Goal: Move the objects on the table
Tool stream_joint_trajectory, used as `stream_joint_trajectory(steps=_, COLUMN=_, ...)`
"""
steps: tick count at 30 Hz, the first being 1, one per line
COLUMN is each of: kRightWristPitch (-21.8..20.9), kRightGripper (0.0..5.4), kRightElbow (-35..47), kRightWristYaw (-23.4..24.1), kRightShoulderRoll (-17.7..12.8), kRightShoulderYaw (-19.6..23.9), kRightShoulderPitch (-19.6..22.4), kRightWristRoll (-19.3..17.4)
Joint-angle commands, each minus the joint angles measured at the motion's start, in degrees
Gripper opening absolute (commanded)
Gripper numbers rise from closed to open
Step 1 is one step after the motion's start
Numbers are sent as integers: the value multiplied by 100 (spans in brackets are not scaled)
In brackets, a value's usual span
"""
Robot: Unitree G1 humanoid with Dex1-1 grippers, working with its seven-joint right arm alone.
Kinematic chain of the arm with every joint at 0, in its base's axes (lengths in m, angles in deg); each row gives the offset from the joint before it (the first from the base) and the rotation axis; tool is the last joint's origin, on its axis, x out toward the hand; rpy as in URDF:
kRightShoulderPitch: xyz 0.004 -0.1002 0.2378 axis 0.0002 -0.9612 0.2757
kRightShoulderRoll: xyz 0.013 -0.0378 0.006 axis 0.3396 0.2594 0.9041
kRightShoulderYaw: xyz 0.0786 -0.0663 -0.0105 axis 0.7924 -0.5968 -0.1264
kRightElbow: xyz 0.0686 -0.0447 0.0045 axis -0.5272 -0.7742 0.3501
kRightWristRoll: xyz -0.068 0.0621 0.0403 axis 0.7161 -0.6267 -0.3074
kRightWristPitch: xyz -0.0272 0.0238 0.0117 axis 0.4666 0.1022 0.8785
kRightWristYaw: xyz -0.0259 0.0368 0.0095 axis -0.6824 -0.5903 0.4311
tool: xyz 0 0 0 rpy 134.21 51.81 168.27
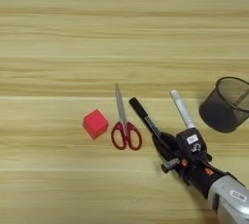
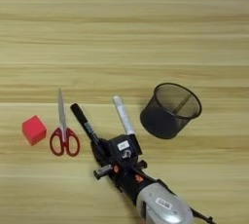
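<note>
Left eye view: The red cube (image 1: pixel 95 123) sits on the bench (image 1: pixel 73 38) left of centre. Just to its right lie red-handled scissors (image 1: pixel 123 125), blades pointing far. Right of them lies the long black marker (image 1: pixel 145 116), slanted, with its near end at the pincer (image 1: pixel 164 146). The white-barrelled marker (image 1: pixel 183 109) lies just right of it, its near end hidden behind the pincer housing. The wire-mesh pen cup (image 1: pixel 226 104) stands tilted at the right edge, partly cut off. A white label (image 1: pixel 192 139) on the housing and another on the silver forearm (image 1: pixel 233 199) carry writing too small to read. Whether the black fingers are spread or closed cannot be told; they overlap the black marker's near end.

Right eye view: The pen cup (image 2: pixel 170 110) shows whole, mouth facing up and right, well apart from the right edge. The far half of the bench is open, and so is the near left corner. The forearm (image 2: pixel 163 207) enters from the near edge. The cube (image 2: pixel 34 130) lies near the left edge.
</note>
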Motion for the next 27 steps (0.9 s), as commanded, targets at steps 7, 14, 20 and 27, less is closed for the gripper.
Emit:
stream_joint_trajectory(steps=7, kRightWristPitch=521, kRightGripper=86, kRightElbow=-62, kRightWristYaw=440, kRightShoulderRoll=106, kRightShoulderYaw=303, kRightShoulderPitch=240, kRightWristRoll=-177)
stream_joint_trajectory(steps=14, kRightWristPitch=608, kRightGripper=86, kRightElbow=9, kRightWristYaw=437, kRightShoulderRoll=92, kRightShoulderYaw=253, kRightShoulderPitch=197, kRightWristRoll=-181)
stream_joint_trajectory(steps=20, kRightWristPitch=547, kRightGripper=145, kRightElbow=59, kRightWristYaw=375, kRightShoulderRoll=103, kRightShoulderYaw=214, kRightShoulderPitch=198, kRightWristRoll=-218)
stream_joint_trajectory(steps=27, kRightWristPitch=216, kRightGripper=225, kRightElbow=234, kRightWristYaw=337, kRightShoulderRoll=177, kRightShoulderYaw=197, kRightShoulderPitch=192, kRightWristRoll=-292)
